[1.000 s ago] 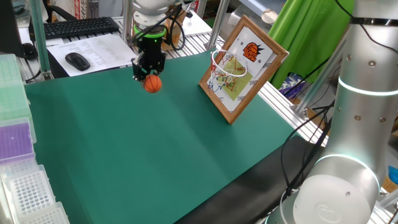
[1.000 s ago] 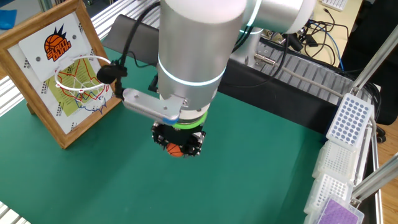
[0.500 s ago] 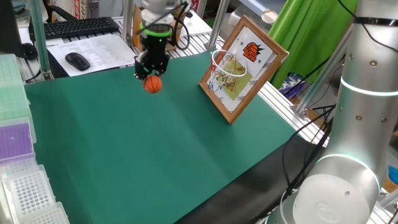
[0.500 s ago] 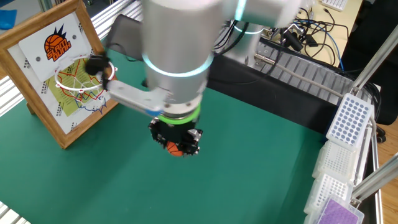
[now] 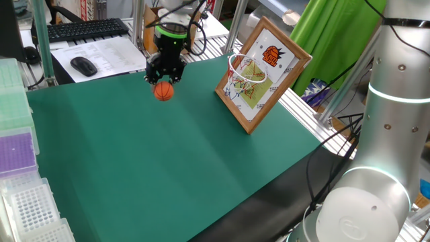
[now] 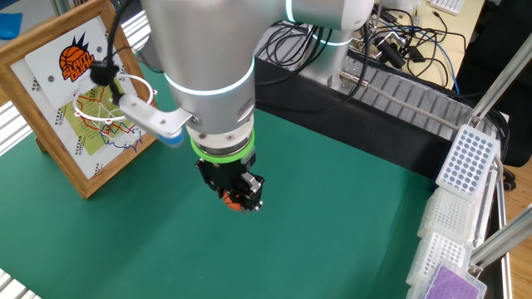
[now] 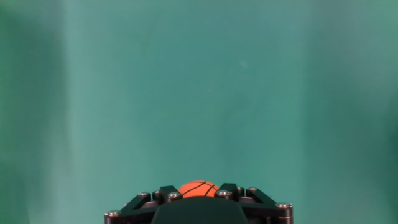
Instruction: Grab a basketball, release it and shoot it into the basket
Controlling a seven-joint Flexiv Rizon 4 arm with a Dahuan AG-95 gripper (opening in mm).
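Observation:
The small orange basketball (image 5: 163, 91) with black seams is held between my black fingers, above the green mat near its far edge. It also shows in the other fixed view (image 6: 236, 199) and in the hand view (image 7: 198, 188), wedged between the two finger blocks. My gripper (image 5: 164, 85) is shut on it; it shows in the other fixed view (image 6: 238, 197) and the hand view (image 7: 198, 190). The basket (image 5: 243, 69), a white hoop with net on a wooden-framed backboard, stands tilted to the right of the gripper, and at the far left in the other fixed view (image 6: 106, 102).
The green mat (image 5: 161, 161) covers the table. Pipette tip racks (image 5: 20, 168) stand at the left edge, and at the right in the other fixed view (image 6: 457, 208). A keyboard (image 5: 84, 29), mouse (image 5: 84, 65) and papers lie behind the mat.
The arm has rotated its wrist, still holding the ball. The ball stays between the fingers.

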